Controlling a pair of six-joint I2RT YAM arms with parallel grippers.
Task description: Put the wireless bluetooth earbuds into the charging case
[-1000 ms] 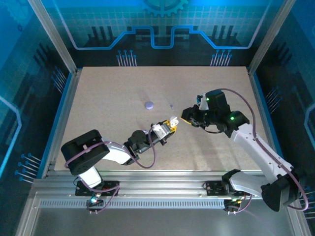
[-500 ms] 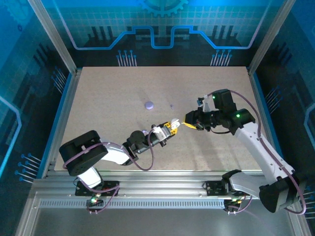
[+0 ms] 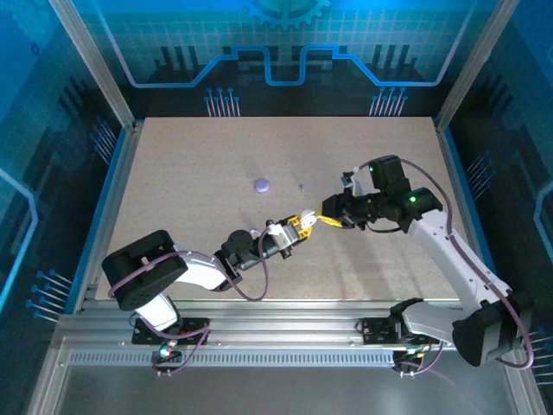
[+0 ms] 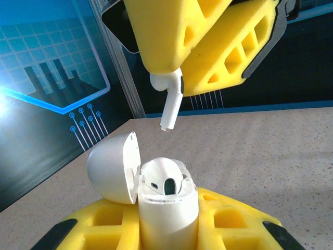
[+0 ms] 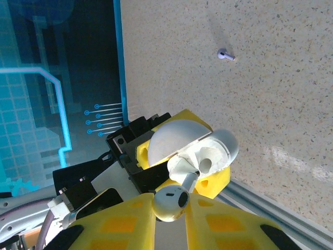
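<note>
The white charging case stands upright with my left gripper shut on it, and its lid is swung open to the left. Just above the case hangs a white earbud, stem pointing down at the open slot, with my right gripper shut on its head. In the right wrist view the stem tip sits at the rim of the case. From above, the two grippers meet tip to tip at mid table. The second earbud sits in the case; a third, lavender one lies loose on the table.
A small round lavender object lies on the tan table, left of the loose earbud. Blue walls and metal posts fence the table on three sides. A metal rail runs along the near edge.
My right gripper has turned slightly with the earbud, staying close to the left gripper. The left gripper has barely shifted.
</note>
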